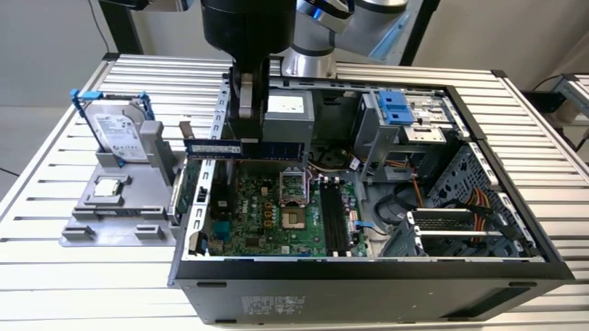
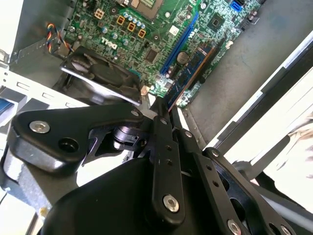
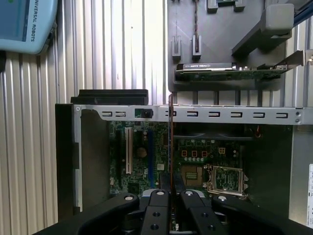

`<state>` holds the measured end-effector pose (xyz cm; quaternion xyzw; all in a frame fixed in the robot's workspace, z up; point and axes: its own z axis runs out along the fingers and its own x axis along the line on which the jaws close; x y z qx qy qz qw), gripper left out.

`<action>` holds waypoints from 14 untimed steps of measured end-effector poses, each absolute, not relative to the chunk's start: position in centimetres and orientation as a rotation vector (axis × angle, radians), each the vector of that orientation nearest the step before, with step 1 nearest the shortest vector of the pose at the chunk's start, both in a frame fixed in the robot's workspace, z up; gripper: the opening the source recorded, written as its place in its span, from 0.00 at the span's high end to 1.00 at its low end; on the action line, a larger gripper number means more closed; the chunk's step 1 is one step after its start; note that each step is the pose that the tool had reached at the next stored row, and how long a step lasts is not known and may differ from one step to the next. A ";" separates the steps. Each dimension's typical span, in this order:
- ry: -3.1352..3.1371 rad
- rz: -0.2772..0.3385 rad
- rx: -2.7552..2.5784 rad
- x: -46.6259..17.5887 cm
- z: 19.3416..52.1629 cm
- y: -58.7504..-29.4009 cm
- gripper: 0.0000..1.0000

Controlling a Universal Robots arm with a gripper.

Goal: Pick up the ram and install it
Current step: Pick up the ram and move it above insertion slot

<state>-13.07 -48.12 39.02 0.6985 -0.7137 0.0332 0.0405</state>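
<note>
Ram (image 1: 276, 149) hung pinched in the gripper (image 1: 247, 136) above the motherboard (image 1: 267, 214), beside the wall of the computer case (image 1: 368, 289) at the exterior view's left. Any skew in that grip could have jammed it against the memory slots (image 1: 333, 221).

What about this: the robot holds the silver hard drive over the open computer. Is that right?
Not quite. In the exterior view the end effector holds the dark-blue memory stick over the open computer; the hard drive stands beside it.
</note>
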 end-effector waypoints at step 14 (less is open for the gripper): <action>-2.186 0.102 2.140 -13.1 39.0 -48.1 1.00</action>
